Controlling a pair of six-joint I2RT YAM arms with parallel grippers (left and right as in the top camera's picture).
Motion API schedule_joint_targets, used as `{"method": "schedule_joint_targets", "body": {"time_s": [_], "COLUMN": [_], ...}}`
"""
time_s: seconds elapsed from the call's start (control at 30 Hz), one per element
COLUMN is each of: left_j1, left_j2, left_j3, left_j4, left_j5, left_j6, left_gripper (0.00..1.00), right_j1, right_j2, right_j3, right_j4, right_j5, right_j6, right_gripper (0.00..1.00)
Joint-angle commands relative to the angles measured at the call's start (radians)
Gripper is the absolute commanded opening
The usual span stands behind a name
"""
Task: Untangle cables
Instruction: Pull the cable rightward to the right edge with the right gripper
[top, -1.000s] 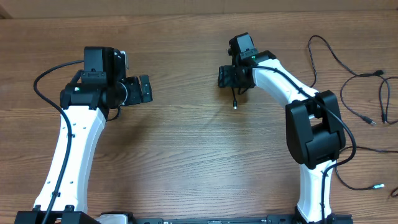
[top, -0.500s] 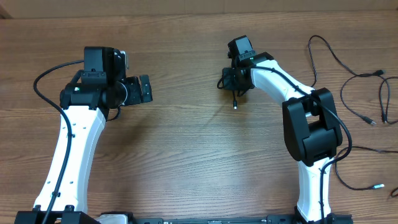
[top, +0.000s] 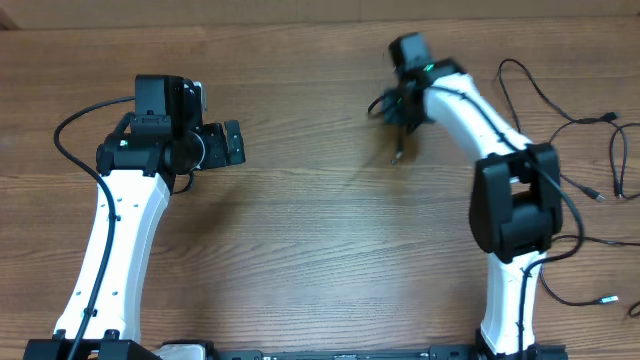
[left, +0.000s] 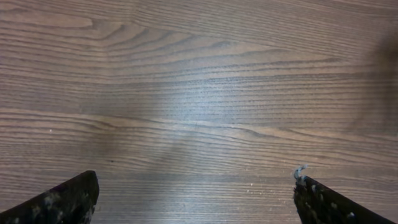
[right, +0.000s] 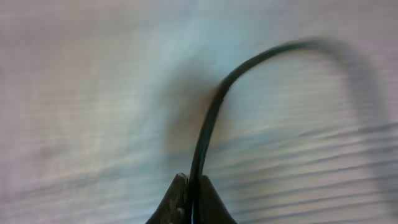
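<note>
Black cable (right: 207, 124) pinched between shut tips of R gripper (right: 189, 200), arcing up and rightward; view blurred. Seen from overhead, this gripper sits far centre-right on wood table (top: 300, 230), w/ cable end dangling below it. Other cables (top: 590, 120) lie in loose loops near right edge. L gripper (left: 196, 199): jaws fully apart, nothing held.

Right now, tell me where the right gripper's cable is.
The cable is pinched in the shut right gripper, in the overhead view at the far middle of the table, left of the loose cables at the right edge.
</note>
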Motion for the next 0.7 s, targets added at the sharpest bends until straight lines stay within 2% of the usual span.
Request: {"method": "schedule_joint_targets", "body": {"time_s": [0.0, 0.23, 0.5, 0.67], "left_j1": [0.004, 0.004, 0.004, 0.004], "left_j2": [-0.011, -0.011, -0.011, -0.011], "left_j3": [0.008, 0.008, 0.008, 0.008], "left_j4": [0.002, 0.002, 0.002, 0.002], "left_j5": [0.006, 0.006, 0.006, 0.006], "left_j6": [0.019, 0.019, 0.019, 0.019], "left_gripper": [0.99, 0.99, 0.99, 0.99], "right_j1": [-0.087, -0.318, -0.683, -0.829], "right_j2": [-0.128, -0.163, -0.11, -0.043], "right_j3": [0.153, 0.312, 0.311, 0.309], "right_j4": [-0.019, -0.014, -0.077, -0.135], "right_j5": [0.143, 0.169, 0.079, -0.04], "right_j6": [0.0, 0.019, 0.183, 0.18], "right_gripper": [0.04, 0.04, 0.04, 0.04]}}
